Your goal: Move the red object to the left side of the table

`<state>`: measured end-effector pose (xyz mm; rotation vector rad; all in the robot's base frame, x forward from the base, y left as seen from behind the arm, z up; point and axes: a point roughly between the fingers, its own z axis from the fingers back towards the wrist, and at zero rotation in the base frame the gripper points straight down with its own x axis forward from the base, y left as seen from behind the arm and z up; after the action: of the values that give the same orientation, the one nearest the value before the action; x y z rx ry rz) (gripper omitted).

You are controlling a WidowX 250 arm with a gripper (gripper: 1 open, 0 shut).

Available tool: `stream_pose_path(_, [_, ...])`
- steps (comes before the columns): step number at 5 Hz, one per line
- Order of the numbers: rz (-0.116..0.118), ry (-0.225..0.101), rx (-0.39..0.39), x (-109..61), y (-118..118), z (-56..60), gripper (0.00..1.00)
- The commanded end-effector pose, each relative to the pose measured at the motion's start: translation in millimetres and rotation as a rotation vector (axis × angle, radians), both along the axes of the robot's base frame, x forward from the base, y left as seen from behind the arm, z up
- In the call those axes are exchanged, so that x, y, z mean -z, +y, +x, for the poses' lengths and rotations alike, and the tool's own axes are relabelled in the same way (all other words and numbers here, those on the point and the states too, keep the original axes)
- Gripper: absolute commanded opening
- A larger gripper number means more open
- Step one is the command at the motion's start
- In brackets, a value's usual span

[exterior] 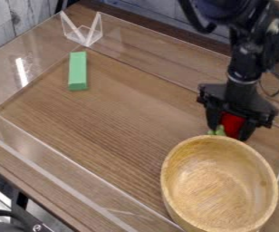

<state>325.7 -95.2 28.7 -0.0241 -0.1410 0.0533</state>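
The red object [233,121], a small strawberry-like toy with a green stem, sits on the table [129,118] at the right, just beyond the wooden bowl's far rim. My gripper [234,122] points straight down and has come low over it. Its black fingers [212,116] stand on either side of the toy and hide most of it. The fingers are close to its sides, but whether they press on it does not show. The toy still appears to rest on the tabletop.
A large wooden bowl [221,190] fills the near right corner, right beside the toy. A green rectangular block [78,71] lies at the far left. Low clear acrylic walls [39,149] edge the table, with a clear bracket [81,32] at the back left.
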Motion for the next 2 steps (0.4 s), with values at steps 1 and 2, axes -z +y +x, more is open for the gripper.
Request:
stream_pose_path(1, [-0.006,-0.063,-0.040,-30.9,16,7.7,0.00])
stream_pose_path(2, [-0.018,-0.096,-0.081,-53.5,28,10.5,0.00])
